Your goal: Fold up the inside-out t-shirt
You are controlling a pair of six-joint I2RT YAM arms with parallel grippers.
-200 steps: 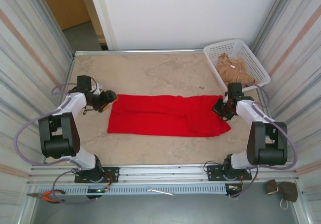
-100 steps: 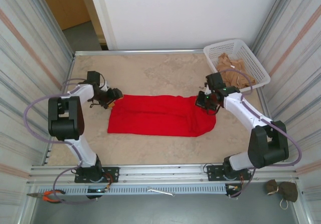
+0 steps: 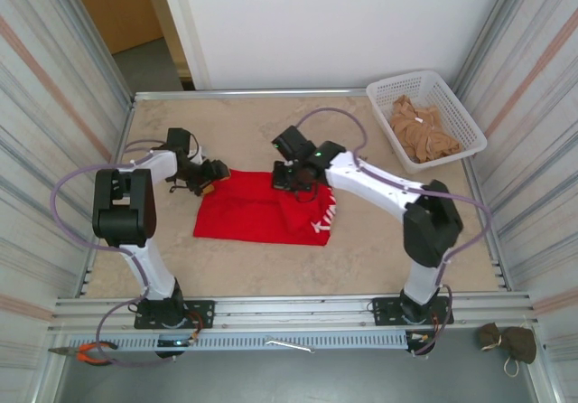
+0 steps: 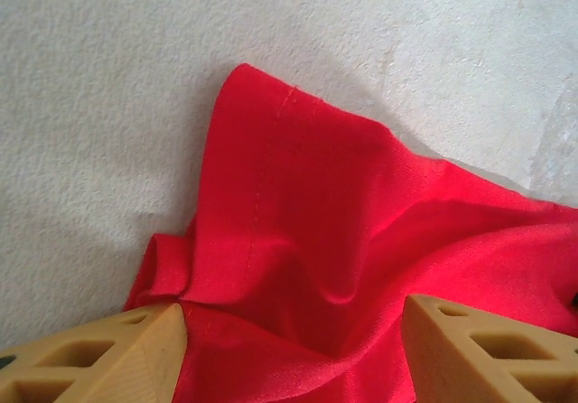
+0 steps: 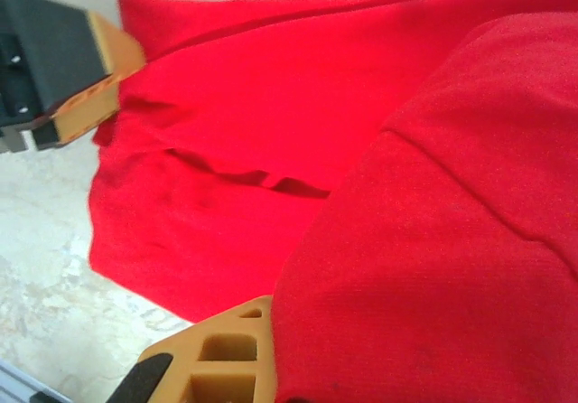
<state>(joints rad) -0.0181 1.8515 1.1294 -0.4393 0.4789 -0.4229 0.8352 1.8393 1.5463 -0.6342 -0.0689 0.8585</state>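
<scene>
The red inside-out t-shirt (image 3: pixel 257 211) lies left of the table's middle. Its right part is doubled over to the left, and white lettering (image 3: pixel 321 227) shows on the turned-over layer. My right gripper (image 3: pixel 294 179) hangs over the shirt's far edge, shut on a thin layer of the shirt (image 5: pixel 433 267) that drapes over its tan finger (image 5: pixel 221 353). At the shirt's far left corner my left gripper (image 3: pixel 209 175) stands open. Rumpled red cloth (image 4: pixel 298 231) lies between its tan fingertips (image 4: pixel 163 331), which do not pinch it. The left gripper (image 5: pixel 63 69) also appears in the right wrist view.
A white basket (image 3: pixel 424 76) holding tan-beige cloth (image 3: pixel 420 127) stands at the back right corner. Corrugated walls close in both sides. A metal rail (image 3: pixel 289 317) runs along the near edge, with pliers (image 3: pixel 86 353) below it on the left.
My right arm swept far to the left, carrying the shirt's right end over its middle, so the shirt is now shorter. My left gripper crept slightly right onto the far left corner.
</scene>
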